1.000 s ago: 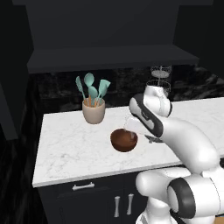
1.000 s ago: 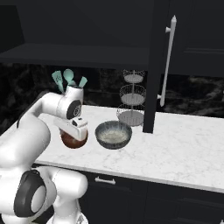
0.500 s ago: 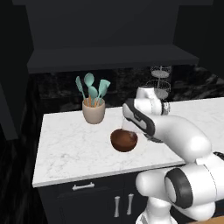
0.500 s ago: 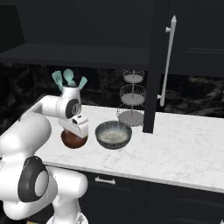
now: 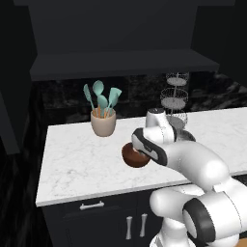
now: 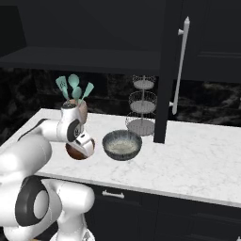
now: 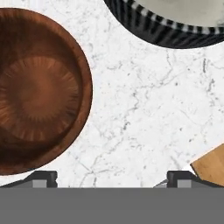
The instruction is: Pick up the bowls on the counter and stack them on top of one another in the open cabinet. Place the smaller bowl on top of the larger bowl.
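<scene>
Beneath the gripper (image 7: 112, 177) lies the white marble counter (image 7: 144, 113). The larger bowl (image 7: 175, 22) sits just ahead, off to one side. The smaller bowl (image 7: 37, 92) rests right below (reddish, glossy), beside one fingertip (image 7: 43, 178); the jaws are spread wide, holding nothing.

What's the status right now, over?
Fingers open, low over the counter, holding nothing. Smaller bowl and larger bowl both on the counter, unstacked. Nothing between them.
</scene>
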